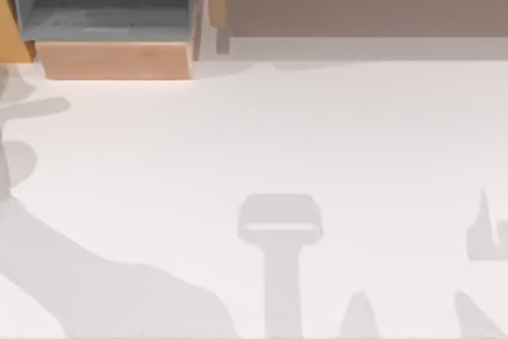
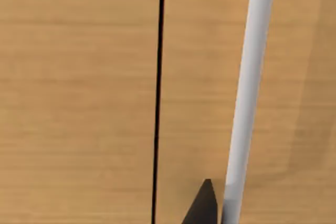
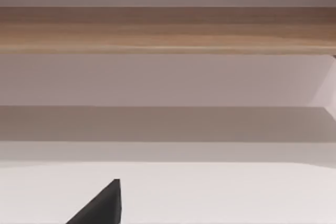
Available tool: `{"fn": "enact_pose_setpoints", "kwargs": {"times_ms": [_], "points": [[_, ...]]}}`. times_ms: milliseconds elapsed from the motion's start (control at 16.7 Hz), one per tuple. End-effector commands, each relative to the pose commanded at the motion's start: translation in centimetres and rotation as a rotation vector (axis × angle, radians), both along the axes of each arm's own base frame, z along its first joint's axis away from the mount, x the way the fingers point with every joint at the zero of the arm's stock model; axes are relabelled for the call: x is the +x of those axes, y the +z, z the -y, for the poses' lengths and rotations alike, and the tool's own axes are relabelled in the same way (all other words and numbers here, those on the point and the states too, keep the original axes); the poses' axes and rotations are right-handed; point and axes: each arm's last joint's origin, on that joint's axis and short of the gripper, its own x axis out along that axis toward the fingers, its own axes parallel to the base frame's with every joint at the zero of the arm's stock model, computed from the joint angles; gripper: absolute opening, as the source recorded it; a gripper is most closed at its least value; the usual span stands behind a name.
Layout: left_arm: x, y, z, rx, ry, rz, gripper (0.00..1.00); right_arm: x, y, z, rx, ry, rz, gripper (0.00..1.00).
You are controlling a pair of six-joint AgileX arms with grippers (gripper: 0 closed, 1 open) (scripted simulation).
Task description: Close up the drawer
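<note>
I cannot tell how my fingers are set, one dark left fingertip [image 2: 202, 205] hovering close to a tan wooden panel [image 2: 79, 98] while the boxy drawer [image 1: 111, 59] with its light tan front is sitting pulled open at the white table's [image 1: 317, 132] far left.

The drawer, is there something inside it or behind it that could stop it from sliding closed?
Nothing visible does. In the top view the drawer stands pulled out at the table's far left, and the visible part of its grey floor is bare. Its back end lies out of frame.
</note>
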Motion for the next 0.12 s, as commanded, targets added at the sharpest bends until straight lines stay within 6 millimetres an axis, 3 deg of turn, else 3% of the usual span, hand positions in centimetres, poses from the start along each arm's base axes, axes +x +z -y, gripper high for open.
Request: {"fn": "enact_pose_setpoints", "kwargs": {"times_ms": [120], "points": [[0.0,0.0,0.0,0.0,0.0,0.0,1.0,0.0,0.0,0.0,0.0,0.0,0.0,1.0]]}}
